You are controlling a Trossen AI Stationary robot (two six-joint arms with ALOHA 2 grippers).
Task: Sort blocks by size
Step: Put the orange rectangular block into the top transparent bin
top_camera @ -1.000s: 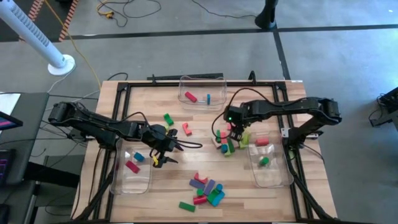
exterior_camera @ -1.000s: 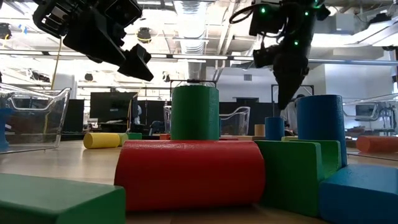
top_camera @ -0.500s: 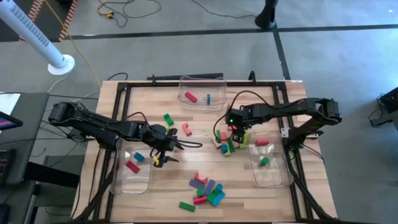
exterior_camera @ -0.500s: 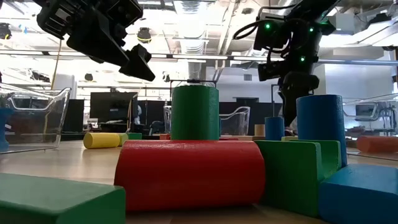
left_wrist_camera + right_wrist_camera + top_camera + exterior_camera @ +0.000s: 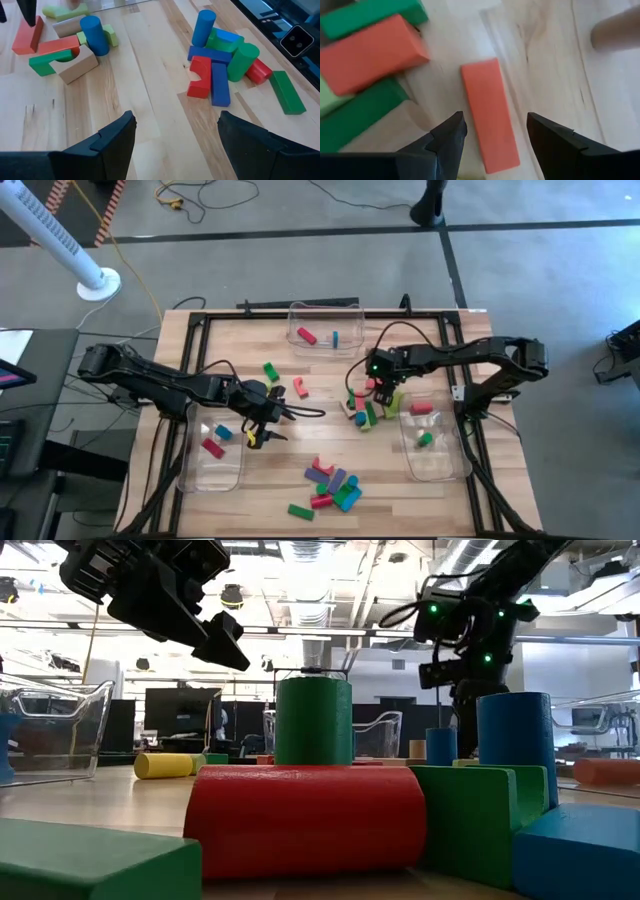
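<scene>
Right gripper [image 5: 492, 135] open, empty, fingers straddling a flat salmon bar [image 5: 489, 114] on the table [image 5: 300, 450], at the edge of the centre-right cluster [image 5: 366, 408]. Not yet touching the bar, as far as the wrist view shows. Neighbours close by: second salmon block [image 5: 370, 52], green bar [image 5: 357, 117]. Poised over that cluster in the high view.

Left gripper [image 5: 175, 132] also open and empty, hovering above bare wood left of centre. Second cluster [image 5: 225, 70] ahead of it: red arch [image 5: 200, 76], blue bar [image 5: 219, 84], green cylinder [image 5: 241, 60], green bar [image 5: 287, 91].

Loose blocks elsewhere: green one [image 5: 270, 370] and pink one [image 5: 300, 388] mid-table. Some already binned: far bin [image 5: 324, 310], left bin [image 5: 212, 475], right bin [image 5: 440, 470].

Judged step: descent onto the salmon bar for a pick.

Risks:
- Bar lying flat and low; fingertips likely to hit wood first, or to close above it and miss.
- Bar angled across the jaw line; closing off-square could spin it out.
- Close neighbours; one finger could land on the green bar and shove the cluster.
</scene>
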